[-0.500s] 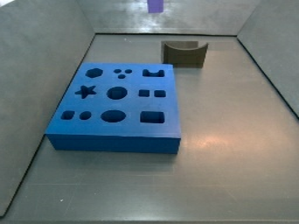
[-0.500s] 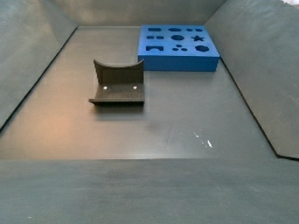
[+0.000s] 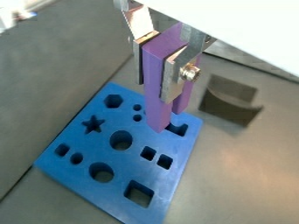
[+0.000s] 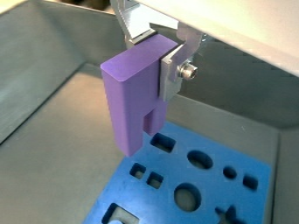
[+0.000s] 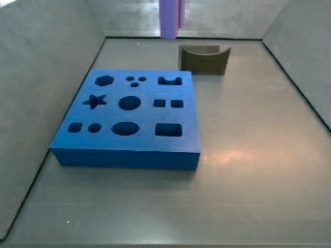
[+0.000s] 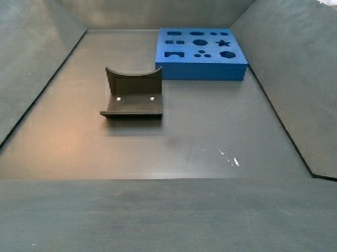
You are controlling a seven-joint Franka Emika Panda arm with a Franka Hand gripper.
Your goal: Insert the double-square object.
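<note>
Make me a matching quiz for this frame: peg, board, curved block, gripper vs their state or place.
Things:
1. double-square object
2. blue board
3. dark olive curved block
4. gripper

States:
A. lies flat on the floor, shaped holes facing up
B. shut on the peg, above the board
C. stands alone on the floor, apart from the board
D. purple, hangs upright, not yet in any hole

Pairs: 1-D, 2-A, 3-C, 4-B
</note>
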